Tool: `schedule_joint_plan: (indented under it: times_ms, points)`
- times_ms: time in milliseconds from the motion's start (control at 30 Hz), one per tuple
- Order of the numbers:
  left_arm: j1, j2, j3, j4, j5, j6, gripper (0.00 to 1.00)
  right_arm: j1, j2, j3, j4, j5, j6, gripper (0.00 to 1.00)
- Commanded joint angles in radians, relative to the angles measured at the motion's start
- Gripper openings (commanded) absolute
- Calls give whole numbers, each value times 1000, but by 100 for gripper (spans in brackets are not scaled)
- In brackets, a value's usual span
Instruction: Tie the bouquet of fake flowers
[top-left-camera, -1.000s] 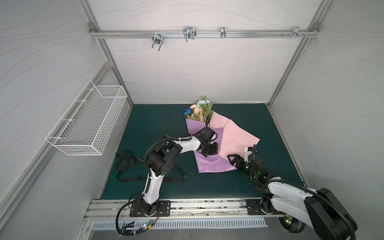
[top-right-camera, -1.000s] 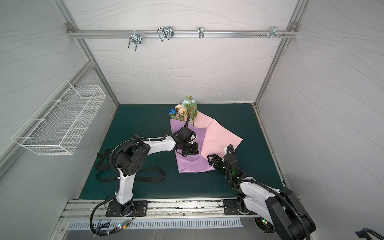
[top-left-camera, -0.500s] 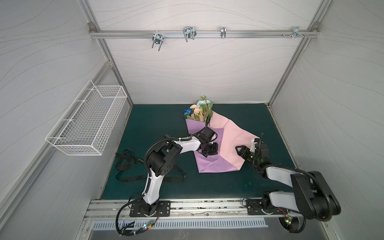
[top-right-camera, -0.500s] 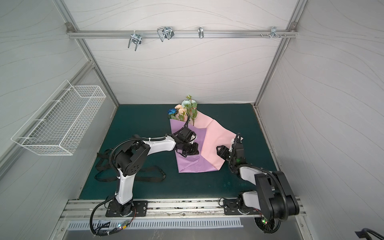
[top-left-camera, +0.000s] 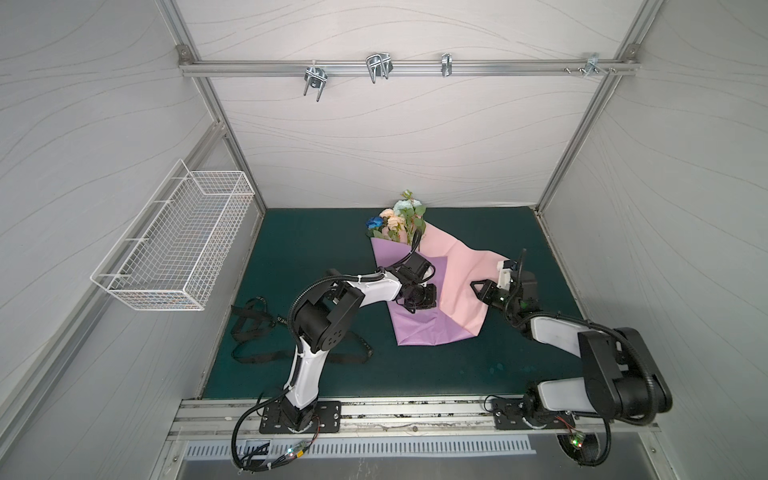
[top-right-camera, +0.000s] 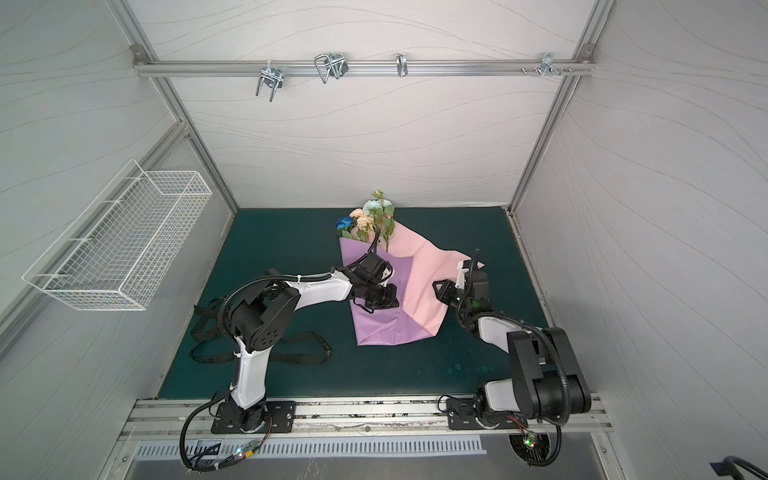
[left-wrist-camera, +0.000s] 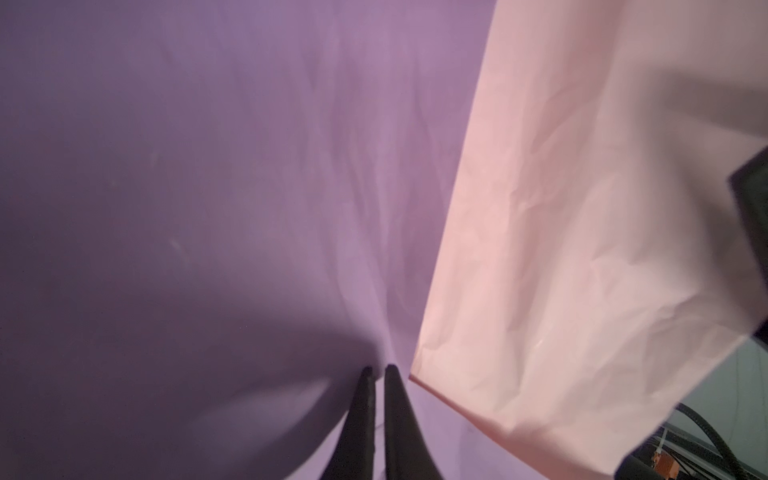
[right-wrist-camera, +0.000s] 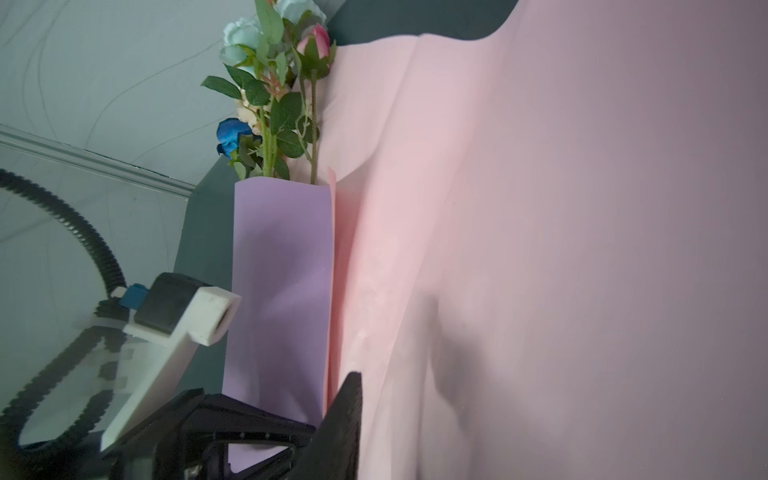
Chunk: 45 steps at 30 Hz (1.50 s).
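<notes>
Bouquet (top-left-camera: 397, 218) sits well beyond left hand (left-wrist-camera: 378, 372), paper (top-left-camera: 415, 328) btwn.

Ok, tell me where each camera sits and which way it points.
Both top views: high up front, looking down on the green mat, the bouquet of fake flowers and its wrapping paper; left arm and right arm show whole.
Left wrist: close over the paper's lilac face, looking along the closed left fingers.
Right wrist: low beside the pink flap, facing the bouquet; one right finger shows.
Shared: both wrist views catch lilac face and pink flap.
</notes>
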Motion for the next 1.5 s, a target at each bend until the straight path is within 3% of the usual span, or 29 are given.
schedule_joint_plan:
  times_ms: [0, 67, 167, 400, 500, 667, 1000, 1467]
  points:
    - [5, -32, -3, 23, -37, -5, 12, 1, -38, 52, -113, -20, -65, 17]
    - [6, -59, -9, 17, -60, 0, 17, 14, -39, 68, -134, -20, -76, 7]
    - [7, -107, -28, 15, -98, 5, 21, 50, -30, 91, -156, -10, -97, 0]
    - [28, -262, -139, 34, -184, -23, 22, 127, -23, 180, -258, 56, -153, 0]
    - [42, -331, -207, -10, -273, -48, 17, 145, -12, 220, -297, 60, -166, 0]
    - [70, -380, -328, 20, -230, -106, 7, 213, 16, 293, -357, 76, -206, 0]
    - [70, -320, -350, 102, -163, -107, 4, 373, 124, 439, -431, 61, -281, 0]
    - [70, -333, -372, 138, -139, -120, 3, 528, 412, 666, -464, 112, -212, 0]
